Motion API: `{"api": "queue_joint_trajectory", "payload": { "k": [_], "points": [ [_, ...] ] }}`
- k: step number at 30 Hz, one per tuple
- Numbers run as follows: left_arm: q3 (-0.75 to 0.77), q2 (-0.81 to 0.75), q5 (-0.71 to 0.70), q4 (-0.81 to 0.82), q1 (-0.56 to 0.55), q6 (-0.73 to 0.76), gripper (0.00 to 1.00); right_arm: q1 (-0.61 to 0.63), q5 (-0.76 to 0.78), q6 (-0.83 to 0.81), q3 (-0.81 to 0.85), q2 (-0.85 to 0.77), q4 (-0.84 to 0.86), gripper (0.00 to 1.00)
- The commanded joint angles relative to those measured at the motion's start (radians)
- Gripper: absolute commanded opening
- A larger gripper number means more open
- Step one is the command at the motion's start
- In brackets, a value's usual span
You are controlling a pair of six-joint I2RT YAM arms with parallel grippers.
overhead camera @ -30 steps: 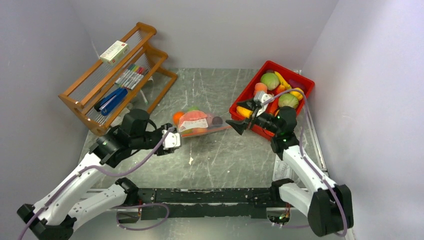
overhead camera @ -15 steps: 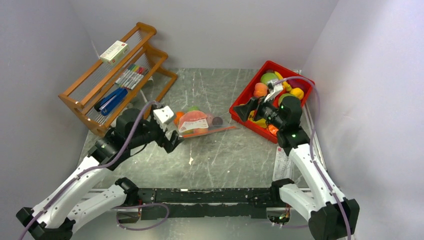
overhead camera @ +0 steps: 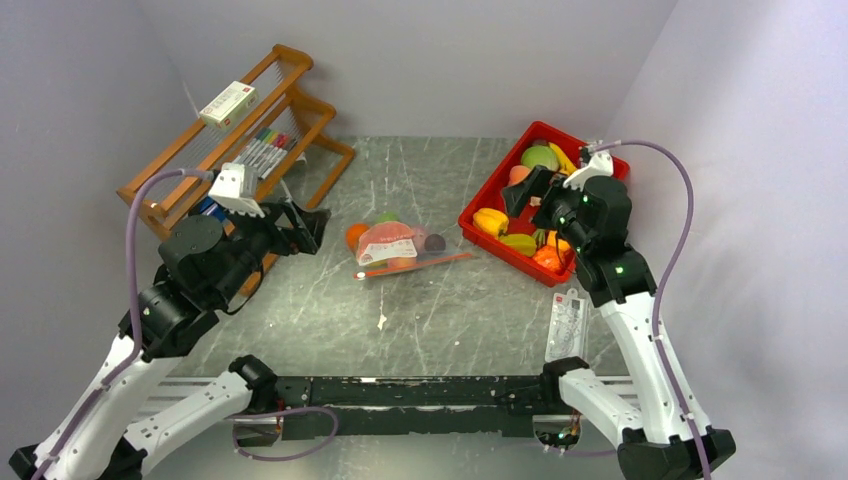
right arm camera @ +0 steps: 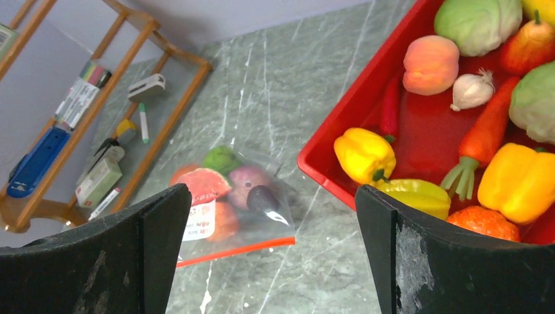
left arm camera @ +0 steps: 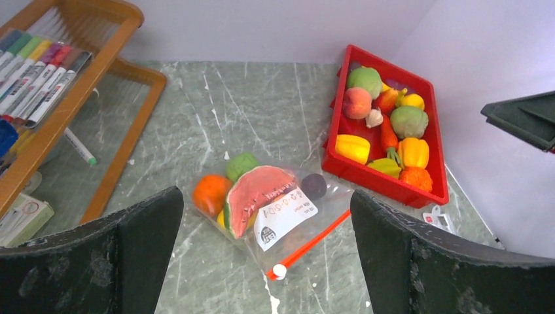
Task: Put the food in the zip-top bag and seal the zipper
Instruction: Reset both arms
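Note:
The zip-top bag (overhead camera: 393, 245) lies flat mid-table with food inside: a watermelon slice (left arm camera: 252, 193), an orange (left arm camera: 208, 194), a green piece (left arm camera: 241, 165) and a dark purple one (left arm camera: 314, 186). The zipper (left arm camera: 315, 237) runs straight along the bag's near edge, with a white slider (left arm camera: 280, 271) at its left end. More food (overhead camera: 545, 158) fills the red tray (overhead camera: 481, 197). My left gripper (overhead camera: 305, 226) hovers open, raised to the left of the bag. Open too, my right gripper (overhead camera: 526, 192) hangs over the tray's left part. Neither holds anything.
A wooden rack (overhead camera: 300, 120) with markers (overhead camera: 260, 152), a small box (overhead camera: 228, 103) and a blue tool stands at the back left. A white card (overhead camera: 566, 325) lies near the right arm's base. Grey walls close in on both sides and the back.
Both grippers rose and drew away from the bag's ends, the left one back toward the rack and the right one over the tray. The left jaws widened. The bag stayed put.

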Motion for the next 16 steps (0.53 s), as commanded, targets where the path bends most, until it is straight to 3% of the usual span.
{"api": "queue_joint_trajectory", "payload": {
  "k": [1,10,16],
  "points": [
    [-0.037,-0.046,-0.063,-0.015,-0.003,-0.056,0.99,0.004,0.027,0.002,0.008,-0.005,-0.086,1.0],
    [-0.072,-0.065,-0.161,-0.022,-0.003,-0.055,0.99,0.003,0.009,0.013,-0.005,-0.038,-0.067,1.0],
    [-0.082,-0.077,-0.149,-0.013,-0.003,-0.052,0.99,0.003,0.011,0.019,-0.015,-0.049,-0.056,1.0]
  ]
}}
